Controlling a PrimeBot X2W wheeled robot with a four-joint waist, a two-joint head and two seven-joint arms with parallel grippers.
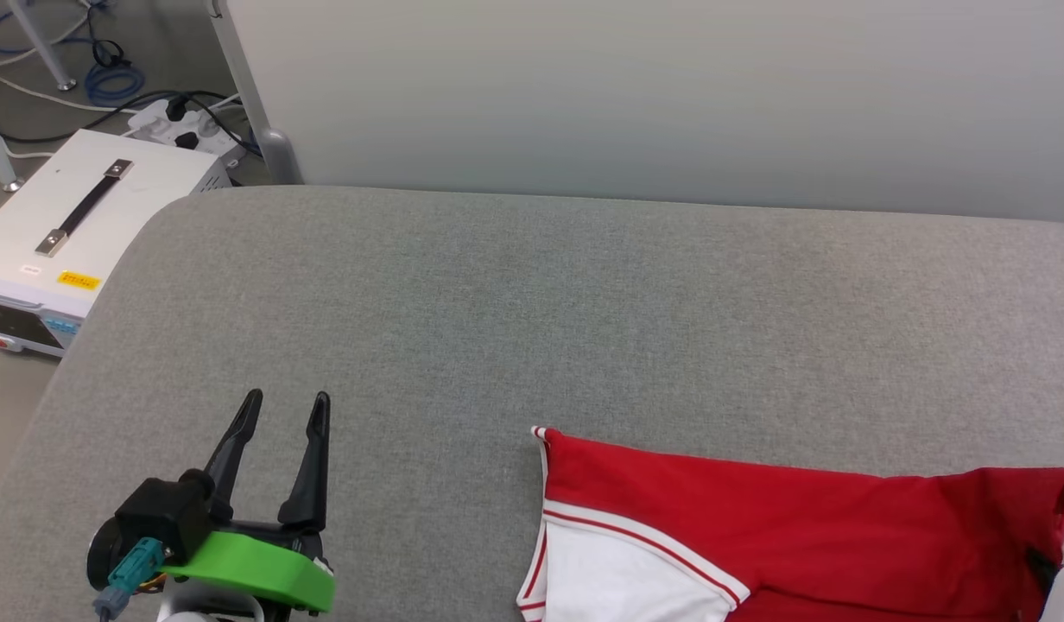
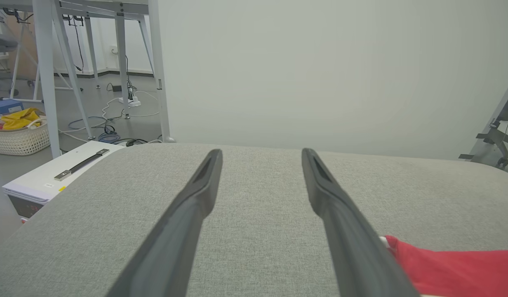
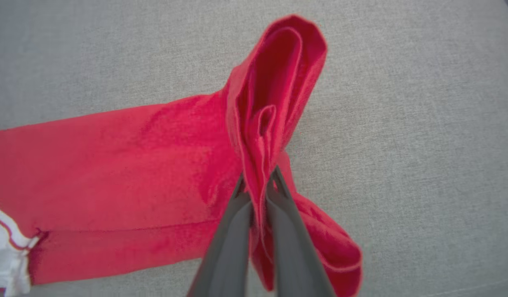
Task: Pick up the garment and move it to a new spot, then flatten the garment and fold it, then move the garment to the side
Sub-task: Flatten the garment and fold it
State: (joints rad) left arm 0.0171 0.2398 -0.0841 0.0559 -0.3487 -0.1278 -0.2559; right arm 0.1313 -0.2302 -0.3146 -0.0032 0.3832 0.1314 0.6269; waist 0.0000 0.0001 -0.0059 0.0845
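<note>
The garment, red with a white panel and striped trim, lies spread across the lower right of the grey padded table. In the right wrist view my right gripper is shut on a bunched fold of the garment, its red cloth pinched between the two fingers and lifted into a loop. My left gripper stands open at the lower left, well to the left of the garment, with nothing between its fingers. In the left wrist view, the left gripper points across bare table, with a corner of the garment at the lower right.
A white equipment case with a black handle sits on the floor off the table's left edge. Cables and a power strip lie behind it. A pale wall panel rises along the table's far edge. A basket stands on the floor.
</note>
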